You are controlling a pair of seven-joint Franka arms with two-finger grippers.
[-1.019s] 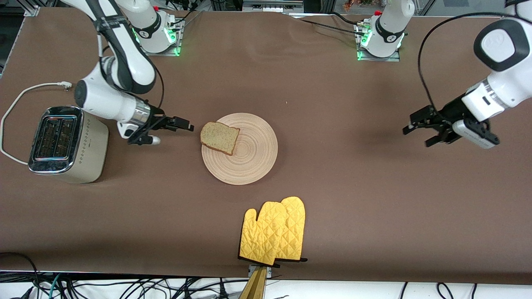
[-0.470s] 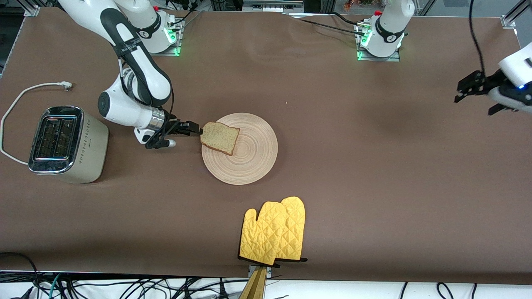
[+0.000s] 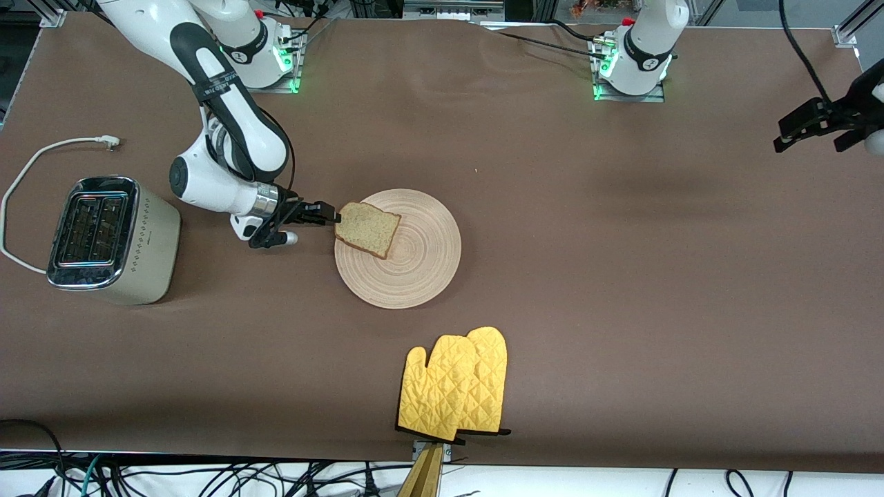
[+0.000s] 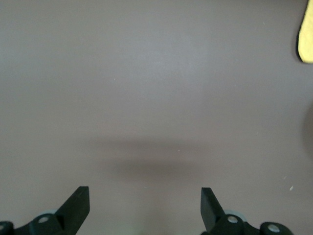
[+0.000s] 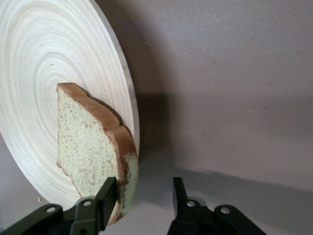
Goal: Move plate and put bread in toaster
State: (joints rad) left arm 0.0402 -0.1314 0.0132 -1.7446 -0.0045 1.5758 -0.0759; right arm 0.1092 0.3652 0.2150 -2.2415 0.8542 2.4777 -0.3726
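The pale wooden plate (image 3: pixel 414 266) lies flat mid-table. The bread (image 3: pixel 367 229) rests on it and overhangs its rim toward the toaster (image 3: pixel 103 238), which stands at the right arm's end of the table. My right gripper (image 3: pixel 326 212) is low at the bread's overhanging edge. In the right wrist view my right gripper (image 5: pixel 144 196) is open and straddles the crust of the bread (image 5: pixel 88 147): one finger is against the slice's face, the other is apart from it. The plate (image 5: pixel 49 58) shows beside the slice. My left gripper (image 3: pixel 811 131) is open, empty and high over the left arm's end; it also shows in the left wrist view (image 4: pixel 144 200).
A pair of yellow oven mitts (image 3: pixel 456 386) lies near the table's front edge, nearer to the camera than the plate; a corner of one mitt (image 4: pixel 305 34) shows in the left wrist view. The toaster's white cord (image 3: pixel 41 155) loops beside it.
My right gripper has come down from just short of the bread to its edge, and the slice shifted slightly. My left arm has drawn back and up toward its end of the table.
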